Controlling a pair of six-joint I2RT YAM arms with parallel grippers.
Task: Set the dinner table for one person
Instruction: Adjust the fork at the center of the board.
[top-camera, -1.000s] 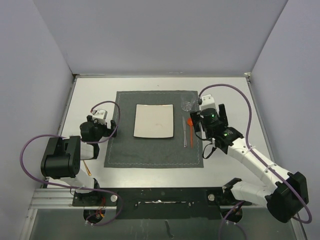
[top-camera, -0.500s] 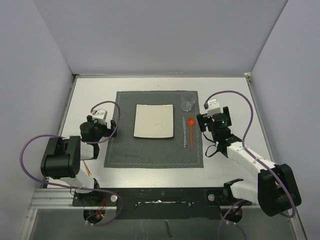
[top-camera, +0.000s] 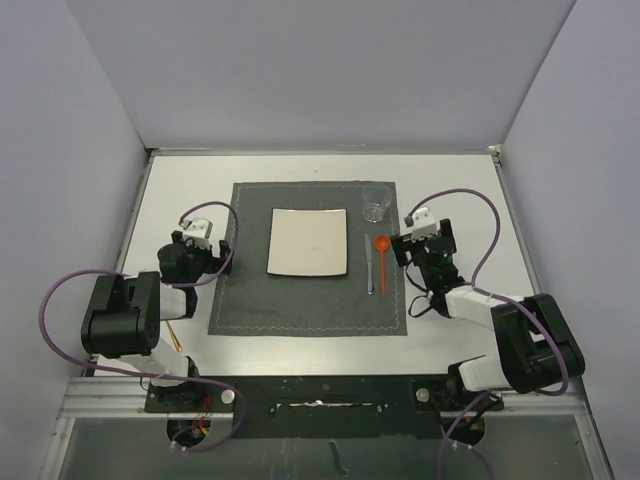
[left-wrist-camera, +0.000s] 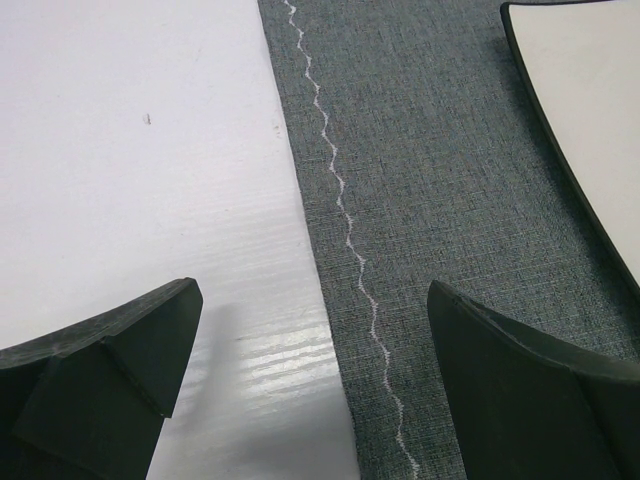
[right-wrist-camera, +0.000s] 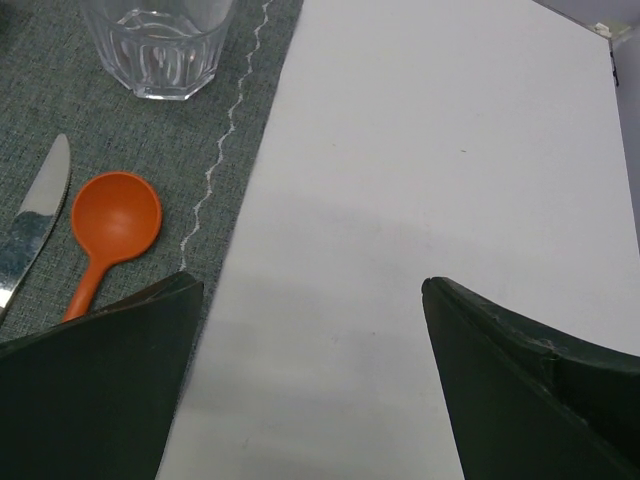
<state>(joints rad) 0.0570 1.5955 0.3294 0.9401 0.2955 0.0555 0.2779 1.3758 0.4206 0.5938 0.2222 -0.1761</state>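
Across the middle of the top view spreads the large flat white rectangular dinner table (top-camera: 190, 180), from the black metal front rail (top-camera: 300, 395) at the bottom up to the far edge. On it lies a dark grey stitched cloth placemat (top-camera: 305, 310) with a white square plate (top-camera: 308, 242) at its centre. Right of the plate you see a silver metal knife (top-camera: 369, 265) and a small orange plastic spoon (top-camera: 381, 255), and at the upper right a clear ribbed drinking glass (top-camera: 375, 204).

The jaws of both grippers are spread wide and pinch nothing. The left gripper (left-wrist-camera: 310, 290) hangs over the left edge of the placemat, and the right gripper (right-wrist-camera: 312, 283) hangs over bare tabletop just right of the spoon.

I judge the table to be heavy, stiff and smooth. You do not take hold of it; you only put things on it. Its glossy surface may let small things slide, so lower them gently. For 1 person, the setting looks nearly complete.
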